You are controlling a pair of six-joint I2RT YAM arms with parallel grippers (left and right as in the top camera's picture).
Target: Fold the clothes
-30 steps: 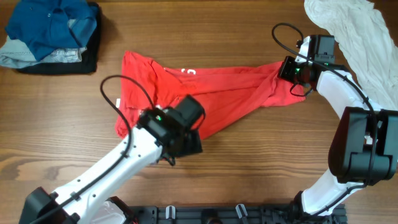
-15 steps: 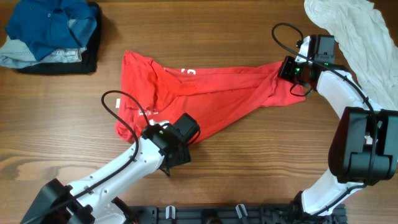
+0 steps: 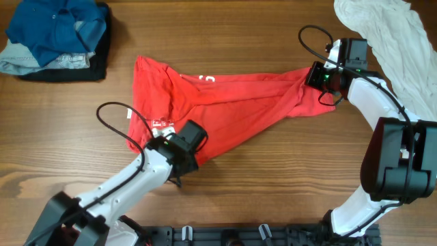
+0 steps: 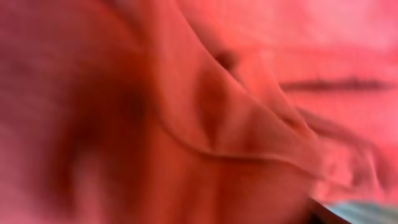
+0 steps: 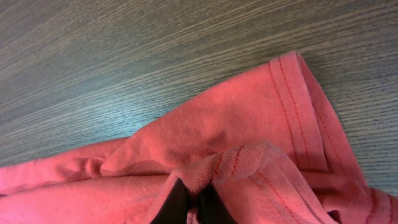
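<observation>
Clenching the right fingers (image 3: 316,76) on a bunched fold of the red T-shirt (image 3: 232,102), right beside its stitched sleeve hem (image 5: 298,106). Resting the shirt on the wooden surface (image 3: 273,184), drawn into long creases running from the right fingers across to the left fingers (image 3: 190,147). Holding the left fingers low over the shirt's near edge, with only blurred red cloth showing up close; open, but cannot tell whether closing. Showing a white cloth (image 3: 389,34) just beyond the right fingers and folded blue clothes (image 3: 54,34) well beyond the left fingers.
</observation>
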